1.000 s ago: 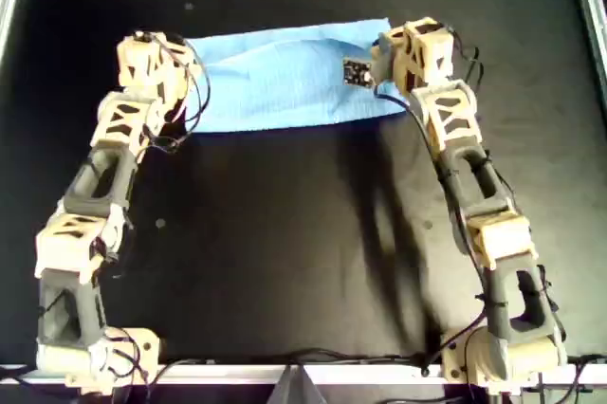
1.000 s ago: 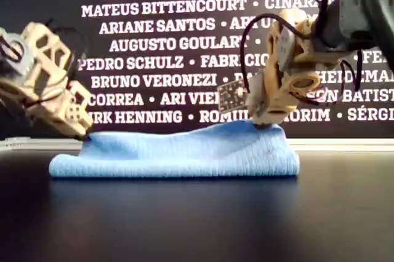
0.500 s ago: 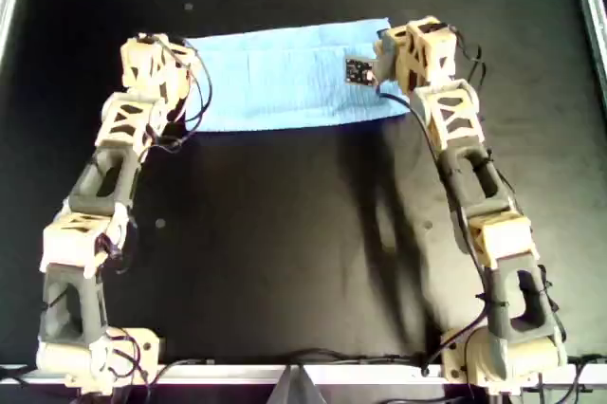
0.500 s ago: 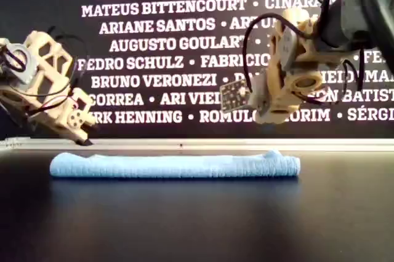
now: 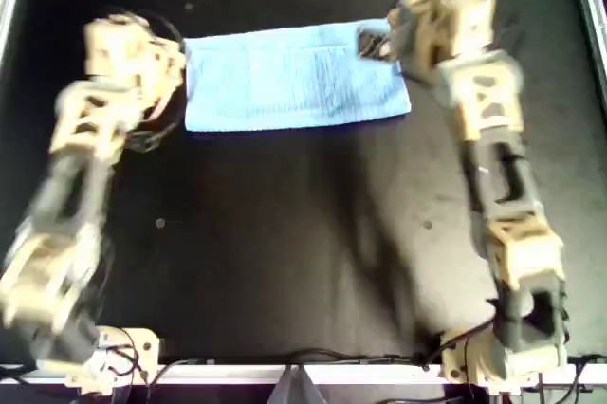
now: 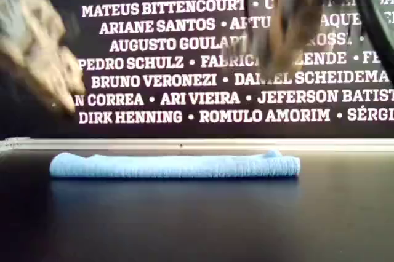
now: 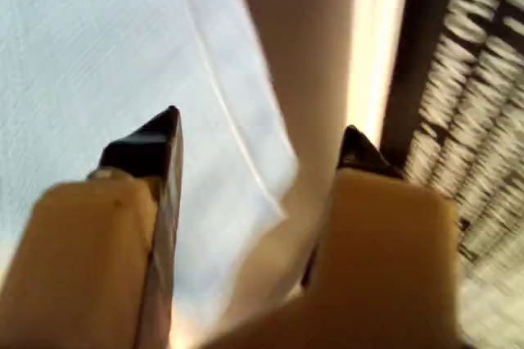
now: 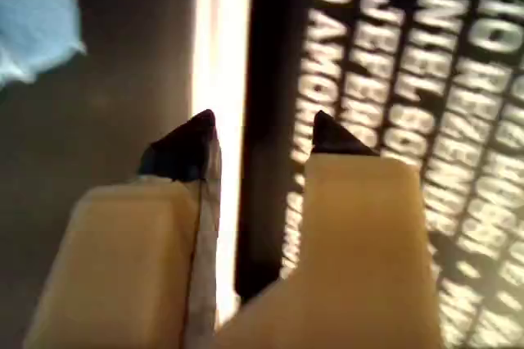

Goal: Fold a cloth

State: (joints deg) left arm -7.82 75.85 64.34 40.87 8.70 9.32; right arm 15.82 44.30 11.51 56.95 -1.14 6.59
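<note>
The cloth [image 5: 296, 77] lies flat on the black table [image 5: 285, 252], folded into a long band; in the exterior view it shows as a low, even roll with no corner lifted. One fold looks done, as far as can be judged. Whether a second fold is wanted the pictures do not say; if so, the band would have to be halved end to end.

Neither gripper holds the cloth. The left gripper [image 7: 258, 140] hangs above the cloth's end at the overhead view's left, its jaws spread wide with nothing between them, the blue fabric and bare table beneath. The right gripper [image 8: 262, 132] is raised off the opposite end of the cloth, also parted and empty, its wrist view looking past the table's edge toward the lettered wall [image 6: 203, 47], with only a corner of the cloth in sight.

Both arms are blurred in the overhead and exterior views, so they appear to be in motion, each drawing back from its end of the cloth, well above it
</note>
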